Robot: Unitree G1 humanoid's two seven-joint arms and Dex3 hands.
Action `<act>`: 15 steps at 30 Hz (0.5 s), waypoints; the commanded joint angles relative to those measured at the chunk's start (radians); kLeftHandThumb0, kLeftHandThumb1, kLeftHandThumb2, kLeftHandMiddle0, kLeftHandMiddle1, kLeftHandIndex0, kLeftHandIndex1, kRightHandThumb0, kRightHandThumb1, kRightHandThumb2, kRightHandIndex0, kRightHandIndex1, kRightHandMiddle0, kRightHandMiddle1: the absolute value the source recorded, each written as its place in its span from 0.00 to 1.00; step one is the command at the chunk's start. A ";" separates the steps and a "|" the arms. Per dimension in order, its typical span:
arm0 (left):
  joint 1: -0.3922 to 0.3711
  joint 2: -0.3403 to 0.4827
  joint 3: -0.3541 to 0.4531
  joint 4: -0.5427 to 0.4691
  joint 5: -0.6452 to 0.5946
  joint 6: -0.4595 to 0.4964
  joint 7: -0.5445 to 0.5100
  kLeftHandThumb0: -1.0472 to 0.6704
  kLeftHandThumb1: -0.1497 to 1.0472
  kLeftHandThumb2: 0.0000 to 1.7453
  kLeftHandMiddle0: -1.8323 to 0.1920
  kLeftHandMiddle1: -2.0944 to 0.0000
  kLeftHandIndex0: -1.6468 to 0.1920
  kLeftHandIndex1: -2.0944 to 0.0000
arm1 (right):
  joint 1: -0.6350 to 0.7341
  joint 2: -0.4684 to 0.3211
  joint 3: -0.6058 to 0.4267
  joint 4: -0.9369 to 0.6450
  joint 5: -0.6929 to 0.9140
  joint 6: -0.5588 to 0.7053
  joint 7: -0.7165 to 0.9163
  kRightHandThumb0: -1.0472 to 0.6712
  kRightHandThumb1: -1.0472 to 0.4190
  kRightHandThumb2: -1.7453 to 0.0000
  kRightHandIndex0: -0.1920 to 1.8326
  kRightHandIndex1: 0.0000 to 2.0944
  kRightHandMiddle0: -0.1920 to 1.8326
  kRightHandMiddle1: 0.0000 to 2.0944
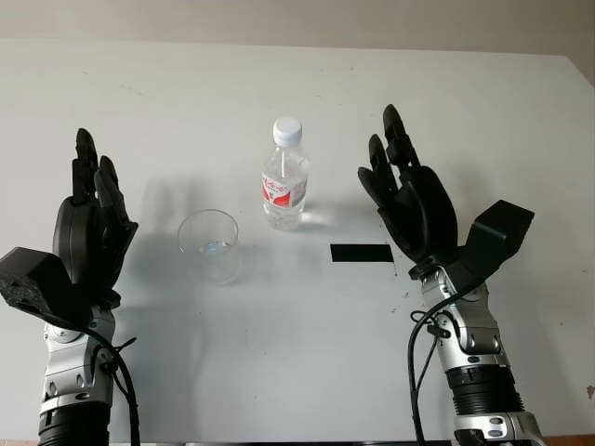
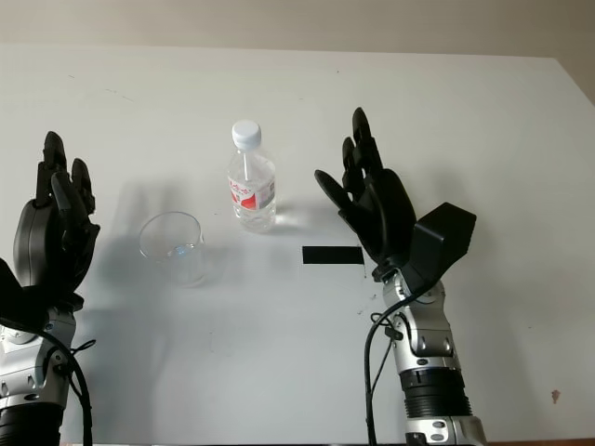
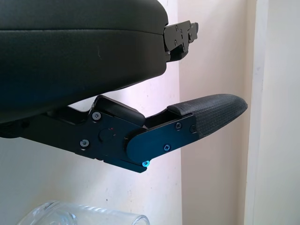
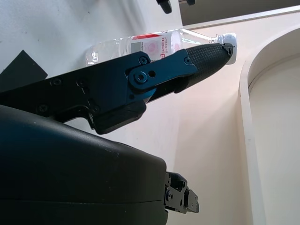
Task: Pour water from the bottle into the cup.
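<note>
A small water bottle [image 1: 284, 177] with a white cap and a red label stands upright near the middle of the white table [image 1: 279, 353]. A clear cup [image 1: 209, 244] stands on the table just beside it, a little closer to the near edge and toward the left edge. A black strip of tape [image 1: 362, 252] lies flat on the table, on the bottom right side of the bottle.

The right hand [image 1: 409, 195] is open and holds nothing. It is up above the table, beside the bottle on its right, not touching it.

The left hand [image 1: 88, 228] is open too. It is near the left edge, apart from the cup.
</note>
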 commanded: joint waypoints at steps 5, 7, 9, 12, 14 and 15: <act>-0.002 -0.005 -0.006 -0.023 -0.002 -0.003 0.006 0.14 1.00 0.45 1.00 0.98 1.00 1.00 | 0.007 -0.005 0.001 -0.033 -0.009 0.007 0.003 0.11 0.01 0.97 0.00 0.00 0.00 0.00; 0.001 -0.008 -0.009 -0.018 -0.006 -0.015 -0.005 0.14 1.00 0.44 1.00 0.98 1.00 1.00 | 0.014 -0.005 0.003 -0.036 -0.016 0.012 0.000 0.10 0.01 0.97 0.00 0.00 0.00 0.00; 0.010 -0.010 -0.011 -0.021 -0.004 -0.023 -0.010 0.14 1.00 0.44 1.00 0.98 1.00 1.00 | 0.023 -0.003 0.011 -0.043 -0.026 0.014 0.001 0.09 0.01 0.97 0.00 0.00 0.00 0.00; 0.024 -0.011 -0.009 -0.032 -0.002 -0.026 -0.011 0.14 1.00 0.44 1.00 0.98 1.00 1.00 | 0.019 -0.006 0.027 -0.047 -0.049 0.009 0.005 0.08 0.03 0.98 0.00 0.00 0.00 0.00; 0.025 -0.014 -0.007 -0.034 -0.002 -0.030 -0.006 0.14 1.00 0.44 1.00 0.98 1.00 1.00 | -0.009 -0.006 0.044 -0.030 -0.074 -0.014 0.009 0.08 0.04 0.98 0.00 0.00 0.00 0.00; 0.025 -0.016 -0.007 -0.036 -0.001 -0.029 -0.001 0.14 1.00 0.44 1.00 0.99 1.00 1.00 | -0.026 -0.004 0.052 -0.021 -0.083 -0.022 0.014 0.08 0.04 0.98 0.00 0.00 0.00 0.00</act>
